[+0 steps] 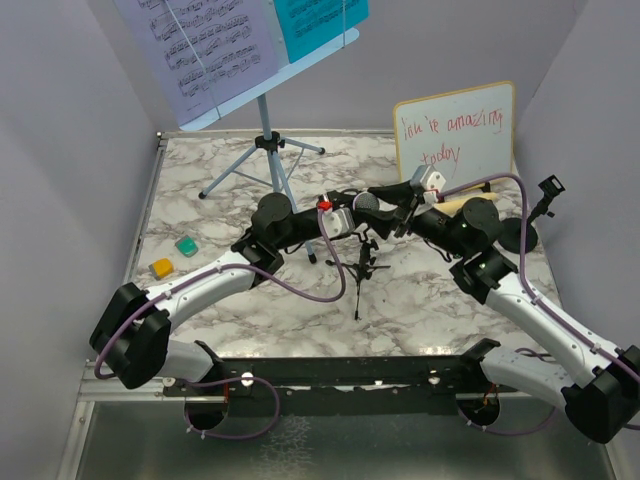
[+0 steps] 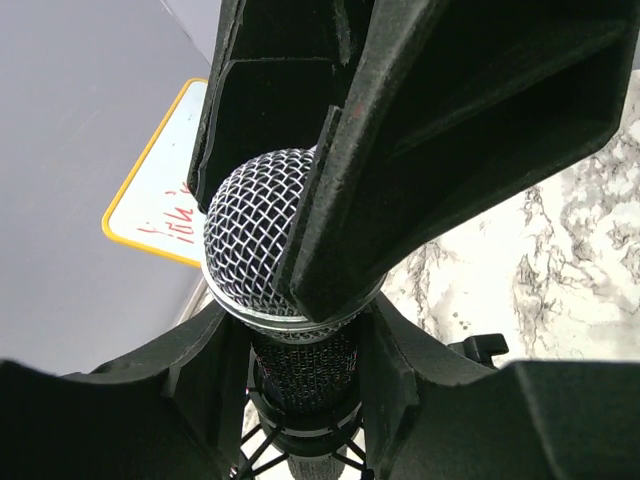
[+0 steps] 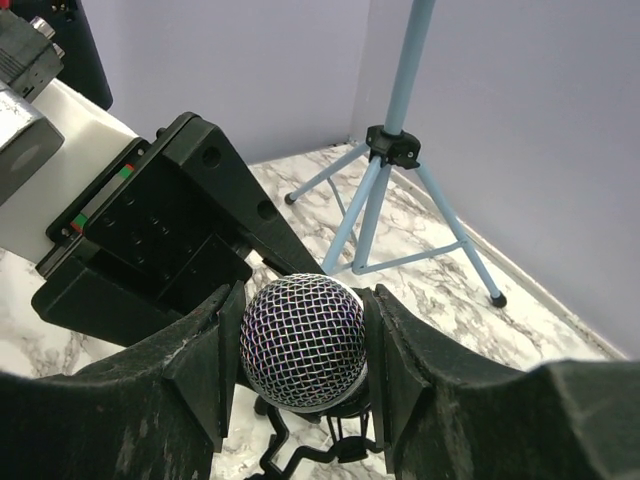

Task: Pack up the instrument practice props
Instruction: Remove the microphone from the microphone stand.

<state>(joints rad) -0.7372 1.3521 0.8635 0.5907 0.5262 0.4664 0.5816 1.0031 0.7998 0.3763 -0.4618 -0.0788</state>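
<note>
Both arms meet at the middle of the marble surface [image 1: 440,300], on the black studio microphone [image 1: 366,203], which stands upright on its small tripod [image 1: 360,268].

My left pincer [image 2: 305,370] is narrowed around the dark perforated body just under the mesh head. Its fingers [image 2: 180,400] press against that body from both sides, so I read it as gripping the microphone. My right pincer [image 3: 303,350] comes in from the opposite side and sits higher, on the round mesh head. Its two fingers [image 3: 200,370] touch the grille left and right with no gap showing, so it is clamped on too. In the left wrist view the right arm's fingers overlap the top of the grille, directly above my left ones.

The tripod's legs are on the surface. I cannot tell whether they carry any weight.

The light-blue music rack [image 1: 272,170] stands at the far left on its tripod legs, well apart from the microphone. The printed music sheet [image 1: 205,45] and the cyan sheet [image 1: 320,22] lie side by side on its desk.

The whiteboard [image 1: 455,135] with red writing leans against the far wall behind my right arm. A green block [image 1: 186,245] and an orange block [image 1: 161,268] lie near the left edge.
</note>
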